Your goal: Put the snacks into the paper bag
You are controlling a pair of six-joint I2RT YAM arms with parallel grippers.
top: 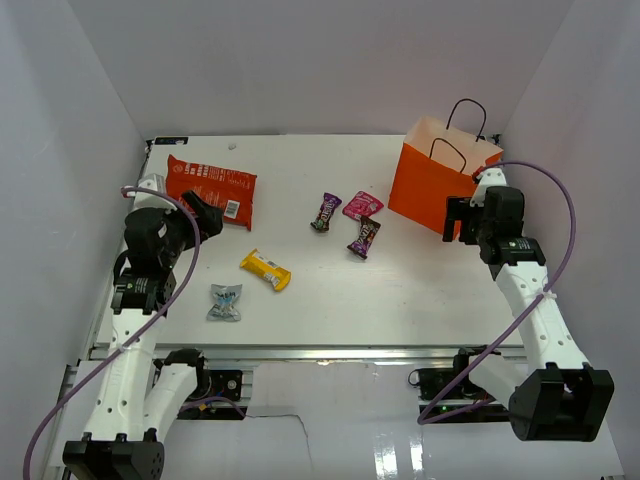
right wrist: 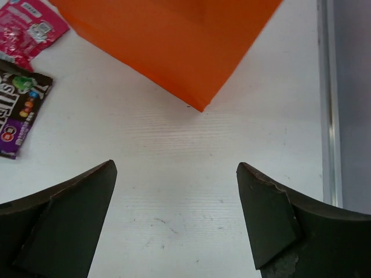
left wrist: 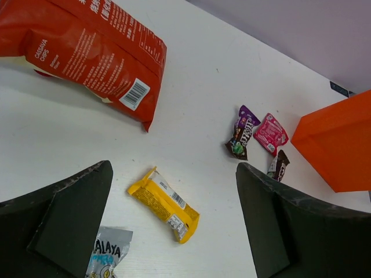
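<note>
**A:** Where is the bright orange paper bag with thin black loop handles (top: 440, 185)?

**B:** It stands upright at the far right of the white worktop (top: 400, 290). Its mouth is open and the pale cream lining shows.

**A:** And the snacks?

**B:** All six lie out on the worktop. The large red-orange chip bag with white text (top: 211, 190) lies flat at the far left. Nearer the front on that side is the small yellow wrapper (top: 265, 269). The silver-blue wrapper (top: 225, 301) is close by it, not touching, and nearer the front edge. Toward the middle, the purple wrapper (top: 326, 211), the pink wrapper (top: 362, 206) and the maroon wrapper (top: 364, 237) form a loose cluster just left of the paper bag. The pink and maroon ones lie just beside each other.

**A:** What is the left gripper (left wrist: 174, 168) doing?

**B:** It is spread wide with nothing in it, by the chip bag's near side. In its wrist view the yellow wrapper lies between the two dark fingers, and neither finger touches it.

**A:** And the right gripper (right wrist: 177, 166)?

**B:** It is released too, and empty, close to the near side of the paper bag. Its wrist view shows the bag's bottom corner straight ahead of the parted fingers. Bare worktop lies between the bag and the gripper.
</note>
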